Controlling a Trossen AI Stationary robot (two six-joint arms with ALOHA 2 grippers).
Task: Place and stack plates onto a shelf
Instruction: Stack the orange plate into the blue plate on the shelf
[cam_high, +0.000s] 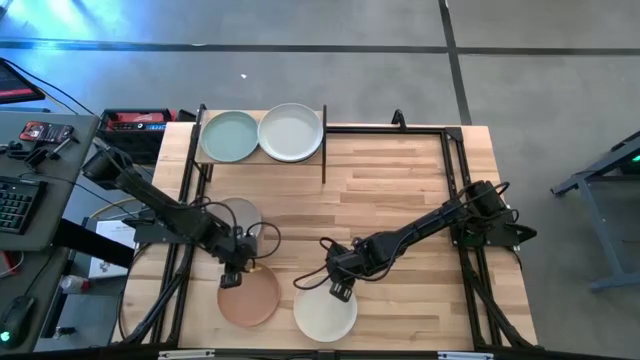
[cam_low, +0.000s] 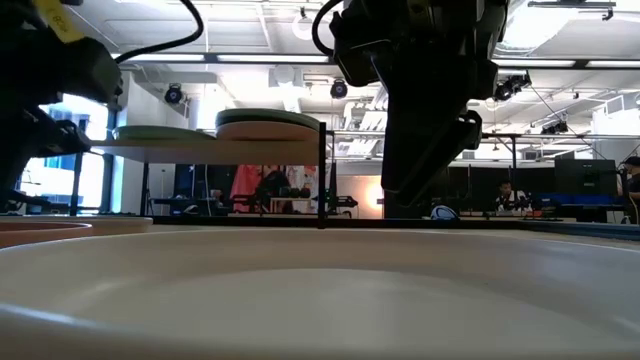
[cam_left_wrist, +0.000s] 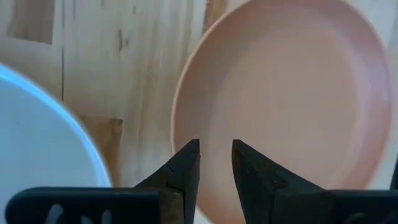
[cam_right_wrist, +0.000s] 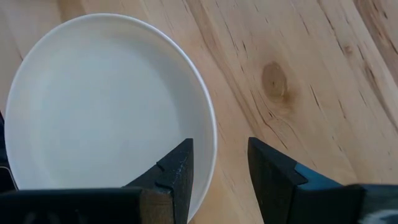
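Observation:
A terracotta-pink plate (cam_high: 250, 300) (cam_left_wrist: 280, 106) and a cream plate (cam_high: 325, 315) (cam_right_wrist: 99, 106) lie flat near the table's near edge. My left gripper (cam_high: 232, 278) (cam_left_wrist: 216, 165) hovers open over the pink plate's rim, one finger above the rim and one over the inside. My right gripper (cam_high: 340, 291) (cam_right_wrist: 221, 165) is open astride the cream plate's far rim (cam_right_wrist: 210, 146), one finger over the inside and one outside. On the shelf (cam_high: 258, 156) (cam_low: 200, 150) sit a pale blue-green plate (cam_high: 230, 136) and a pale cream plate (cam_high: 290, 132).
A grey-beige plate (cam_high: 243, 210) lies on the table partly under my left arm. Bare wood spans the table's middle and right. A black metal frame (cam_high: 455, 180) borders the tabletop. The cream plate (cam_low: 320, 290) fills the low view's foreground.

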